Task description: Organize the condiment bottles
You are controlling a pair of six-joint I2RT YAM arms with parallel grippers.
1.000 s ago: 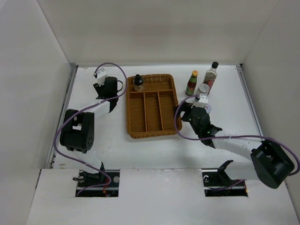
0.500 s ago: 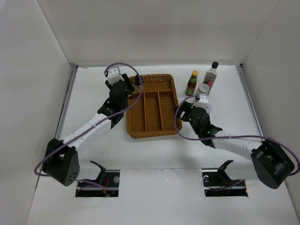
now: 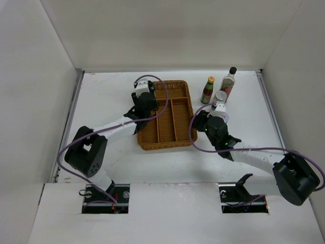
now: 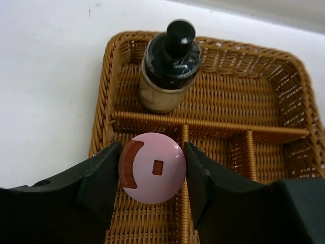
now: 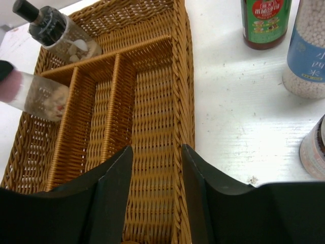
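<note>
Fingers of the left hand (image 4: 151, 175) are clamping the pink bottle (image 4: 152, 165), one on each side near its cap. They are holding it over the left part of the tray (image 4: 238, 101), at the far end of the left long compartment. Whether its base is touching the weave cannot be told. Just beyond it the black bottle (image 4: 167, 71) is standing upright at the left end of the wide far compartment, apart from the pink bottle. The right hand (image 5: 157, 188) is hovering with its fingers apart and nothing between them, over the tray's right edge and right long compartment. On the desk (image 3: 101, 101) to the right of the tray, the green bottle (image 5: 264, 23) and the tall bottle (image 5: 310, 56) are standing side by side toward the far edge. The jar (image 5: 316, 152) is sitting nearer, just beside the right hand. All three are sitting outside the tray.
</note>
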